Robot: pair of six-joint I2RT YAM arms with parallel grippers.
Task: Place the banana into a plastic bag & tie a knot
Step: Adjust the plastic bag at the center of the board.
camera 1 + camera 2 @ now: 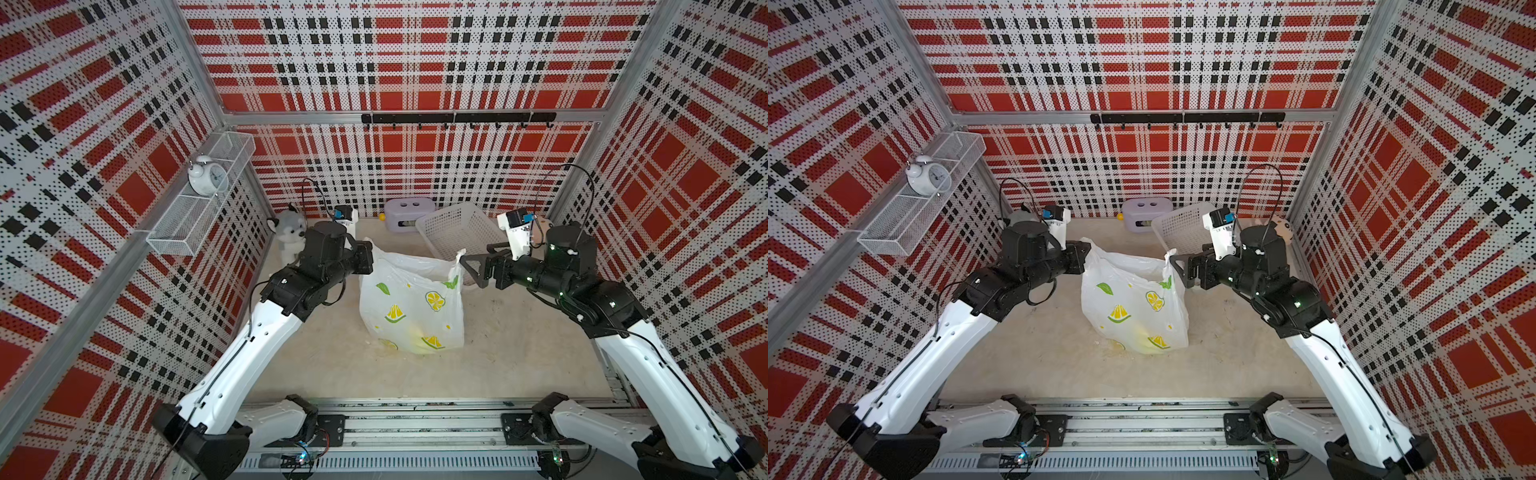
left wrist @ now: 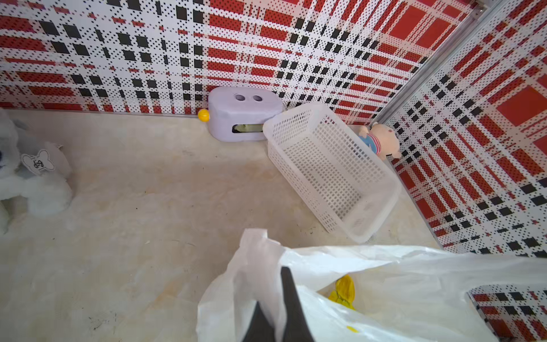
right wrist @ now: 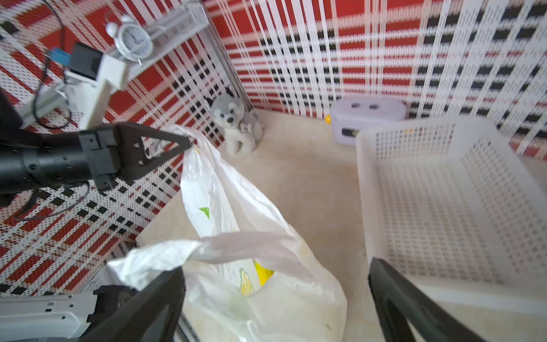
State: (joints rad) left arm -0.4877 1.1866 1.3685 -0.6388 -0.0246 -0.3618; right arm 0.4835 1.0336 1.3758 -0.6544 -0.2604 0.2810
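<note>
The plastic bag (image 1: 411,303), white with lemon prints, stands in the middle of the floor in both top views, mouth held open. My left gripper (image 2: 273,296) is shut on its left handle strip (image 3: 192,139). My right gripper (image 3: 275,266) is open, jaws wide apart at the bag's right side (image 1: 462,261); the right handle strip (image 3: 165,260) stands up at one fingertip. The banana (image 3: 262,274) shows as bright yellow inside the bag and as a yellow glow through its base (image 1: 1142,332). No knot is in view; the two handles stand apart.
A white mesh basket (image 1: 457,232) lies tilted behind the bag, close to my right gripper. A lilac box (image 1: 409,214) and a small yellow ball (image 1: 381,216) sit at the back wall. A husky plush (image 1: 289,232) stands back left, a bear plush (image 2: 381,140) back right.
</note>
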